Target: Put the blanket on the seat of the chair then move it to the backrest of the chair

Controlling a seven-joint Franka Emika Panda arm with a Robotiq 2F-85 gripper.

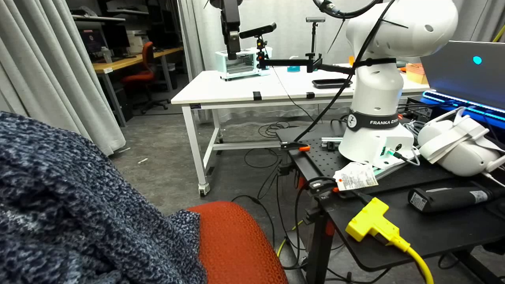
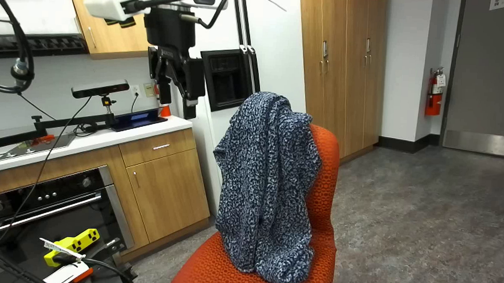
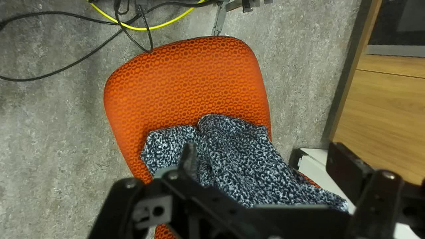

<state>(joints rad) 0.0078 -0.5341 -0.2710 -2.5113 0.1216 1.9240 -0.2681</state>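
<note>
A: anything gripped by the fingers point(image 3: 348, 172)?
B: nah, they're spread wide across the bottom of the wrist view, nothing held.
A: and the blanket point(image 2: 263, 179)?
B: draped over the backrest point(image 2: 326, 161), mid-frame in an exterior view, lower end bunched on the seat point(image 2: 205, 265).

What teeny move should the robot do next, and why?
Probably lift the open fingers a little higher, away from the chair. The blanket already hangs over the backrest, its lower end resting on the seat, and the fingers are clear of it, holding nothing, so backing off seems least likely to drag it down.
</note>
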